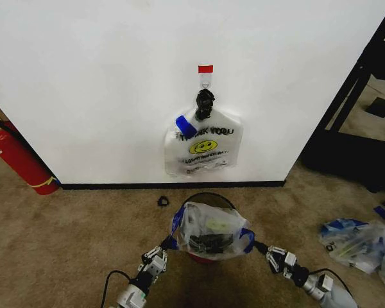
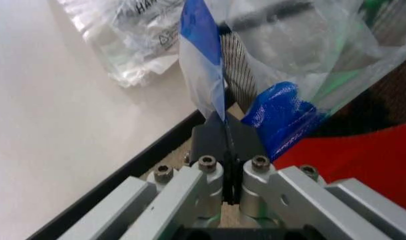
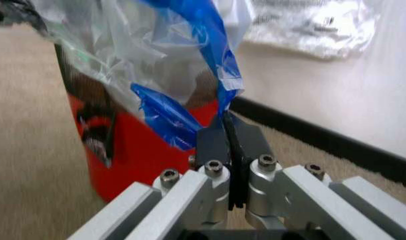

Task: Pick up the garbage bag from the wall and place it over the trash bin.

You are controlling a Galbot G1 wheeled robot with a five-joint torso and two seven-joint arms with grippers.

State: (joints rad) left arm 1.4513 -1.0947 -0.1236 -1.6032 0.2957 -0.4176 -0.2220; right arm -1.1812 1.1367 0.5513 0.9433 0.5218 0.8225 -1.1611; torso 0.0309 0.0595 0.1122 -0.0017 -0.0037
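The trash bin [image 1: 208, 255], black mesh on a red base, stood on the carpet before the wall [image 1: 115, 77], with the garbage bag [image 1: 212, 232] stretched over its mouth. The left gripper [image 1: 165, 245] and right gripper [image 1: 259, 246] each pinched a blue-taped edge on opposite sides, jaws clamped tight. The plastic was clear and crinkled.

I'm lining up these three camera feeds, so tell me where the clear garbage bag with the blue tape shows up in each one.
Head view: the garbage bag sits low centre, spread over the trash bin, between both grippers.
Left wrist view: the bag fills the upper right, its blue edge pinched in the left gripper.
Right wrist view: the bag hangs upper left, pinched by the right gripper.
Shared landmark: the black baseboard.
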